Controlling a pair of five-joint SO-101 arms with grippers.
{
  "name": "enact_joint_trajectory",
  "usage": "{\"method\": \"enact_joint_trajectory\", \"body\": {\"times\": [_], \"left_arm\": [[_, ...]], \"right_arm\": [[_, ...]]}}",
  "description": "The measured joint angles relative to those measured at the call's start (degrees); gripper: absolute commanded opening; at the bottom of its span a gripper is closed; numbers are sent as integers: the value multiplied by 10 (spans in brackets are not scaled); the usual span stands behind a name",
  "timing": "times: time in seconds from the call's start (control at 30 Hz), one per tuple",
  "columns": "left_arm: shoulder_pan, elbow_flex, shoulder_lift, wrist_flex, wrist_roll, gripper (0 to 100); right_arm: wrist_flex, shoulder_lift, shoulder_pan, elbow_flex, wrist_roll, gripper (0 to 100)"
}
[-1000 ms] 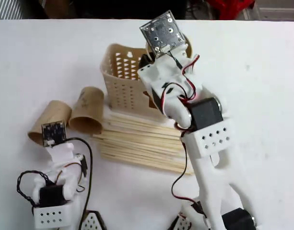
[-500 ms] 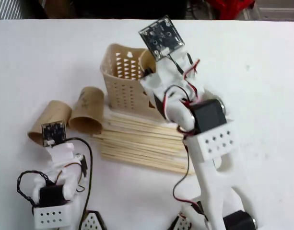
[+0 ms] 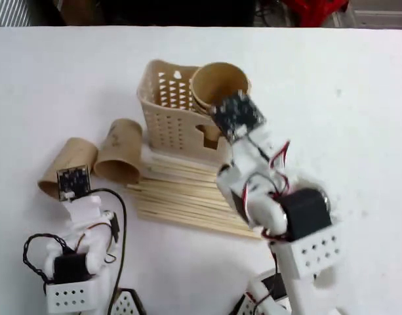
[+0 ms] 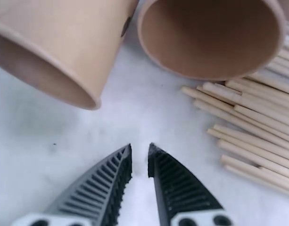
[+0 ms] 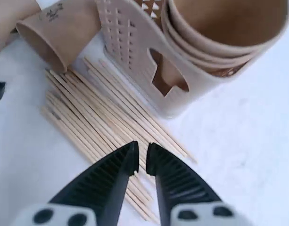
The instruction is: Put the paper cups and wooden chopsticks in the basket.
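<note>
Now | high: nested cups (image 3: 219, 86) in basket (image 3: 166, 125) | left wrist: loose cups (image 4: 59, 42) (lying)

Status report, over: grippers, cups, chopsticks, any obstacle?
Left gripper and right gripper slightly open, empty. Stacked cups in basket; two loose cups and chopsticks lie on table. Nothing blocks them.

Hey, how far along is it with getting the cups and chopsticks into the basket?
Partly done. A stack of cups stands in the basket. Nothing is in hand: the right gripper and left gripper are both empty. Left to do: two cups lying on the table and the whole pile of chopsticks.
</note>
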Motion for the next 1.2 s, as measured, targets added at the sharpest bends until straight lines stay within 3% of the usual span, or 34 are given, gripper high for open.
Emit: {"method": "enact_joint_trajectory", "body": {"times": [0.33,0.6,0.77,0.83,0.97,1.2], "left_arm": [[0,0,0,0,0,81],[0,0,0,-3,0,81],[-14,0,0,-70,-3,79],[-32,-9,0,-97,-45,79],[-89,-79,0,-106,-212,81],[-130,-314,24,-20,-280,82]], "right_arm": [[-132,-261,218,373,122,42],[-161,-425,229,585,163,42],[-149,-523,233,647,165,41],[-142,-527,233,651,167,42],[-143,-523,248,662,169,42],[-156,-523,248,697,170,42]]}}
